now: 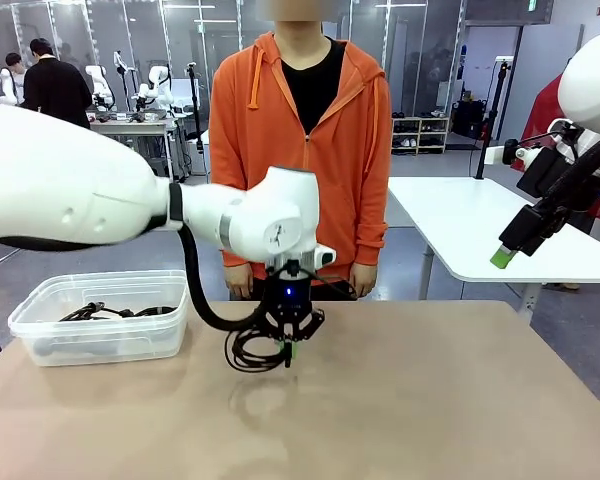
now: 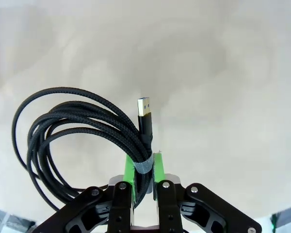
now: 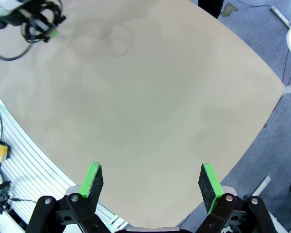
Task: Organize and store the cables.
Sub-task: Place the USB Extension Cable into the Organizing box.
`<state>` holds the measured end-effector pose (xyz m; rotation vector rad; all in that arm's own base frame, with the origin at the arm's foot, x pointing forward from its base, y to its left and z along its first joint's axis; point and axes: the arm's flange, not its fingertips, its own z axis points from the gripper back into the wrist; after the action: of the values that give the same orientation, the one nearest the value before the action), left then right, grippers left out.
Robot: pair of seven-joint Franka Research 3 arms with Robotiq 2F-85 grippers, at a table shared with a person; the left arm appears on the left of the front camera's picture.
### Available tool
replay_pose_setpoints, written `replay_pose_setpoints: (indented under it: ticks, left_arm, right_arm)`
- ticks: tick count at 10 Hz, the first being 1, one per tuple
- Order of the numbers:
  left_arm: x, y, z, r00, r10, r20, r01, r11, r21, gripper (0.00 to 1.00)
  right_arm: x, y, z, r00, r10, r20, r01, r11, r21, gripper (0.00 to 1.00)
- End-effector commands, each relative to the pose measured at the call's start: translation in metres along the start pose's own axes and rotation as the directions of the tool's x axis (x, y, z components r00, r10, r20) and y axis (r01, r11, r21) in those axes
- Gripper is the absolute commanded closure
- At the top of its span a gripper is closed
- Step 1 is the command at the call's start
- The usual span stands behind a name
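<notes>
between the green pads: coiled cable up, bin to the left

between the left gripper's (image 2: 144,182) green pads a coiled cable (image 2: 82,131) is pinched at its grey tie band, jaws closed tight on the bundle, the usb plug (image 2: 143,108) sticking up past the fingertips. in the front view the coil sticks out to the left of the jaws, just above the counter (image 1: 400,400), near its middle.

the step in hand looks like carrying this coil to the clear plastic bin (image 1: 100,318), which sits at the counter's left and already holds other black cables (image 1: 115,312). to do it well, lift enough that the loops pass over the bin's rim, travel level, and let go only once the coil is over the open middle; the loose loops could catch on the wall or drag along the counter.

the right gripper (image 3: 153,182) is held high off to the right with its jaws spread wide and nothing between them, well apart from the route. a person in an orange hoodie (image 1: 300,150) stands at the far edge, hands (image 1: 242,283) low behind the arm, not across the path to the bin.
</notes>
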<state>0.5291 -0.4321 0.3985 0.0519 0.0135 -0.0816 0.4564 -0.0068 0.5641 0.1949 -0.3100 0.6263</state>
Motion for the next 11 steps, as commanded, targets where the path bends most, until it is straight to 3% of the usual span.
replay_pose_setpoints:
  ticks: [1, 4, 9, 10, 11]
  left_arm:
    - [-0.026, 0.007, 0.035, 0.998, -0.058, 0.034, 0.057, 0.998, 0.039, 1.0]
    - [-0.044, 0.007, 0.05, 0.992, -0.096, 0.087, 0.091, 0.994, 0.061, 1.0]
    - [-0.032, -0.002, 0.063, 0.997, -0.054, 0.06, 0.053, 0.998, 0.021, 1.0]
    - [-0.031, -0.002, 0.061, 0.996, -0.061, 0.065, 0.059, 0.998, 0.031, 0.83]
    - [-0.041, 0.009, 0.083, 0.985, -0.166, 0.049, 0.168, 0.985, -0.033, 0.83]
  right_arm:
    - [-0.001, -0.001, 0.0, 1.0, -0.003, -0.006, 0.003, 1.0, -0.007, 0.0]
    - [-0.001, -0.001, 0.0, 1.0, -0.003, -0.006, 0.003, 1.0, -0.007, 0.0]
    - [-0.001, -0.001, 0.0, 1.0, -0.003, -0.006, 0.003, 1.0, -0.007, 0.0]
    - [-0.001, -0.001, 0.0, 1.0, -0.003, -0.006, 0.003, 1.0, -0.007, 0.0]
    - [-0.001, -0.001, 0.0, 1.0, -0.003, -0.006, 0.003, 1.0, -0.007, 0.0]
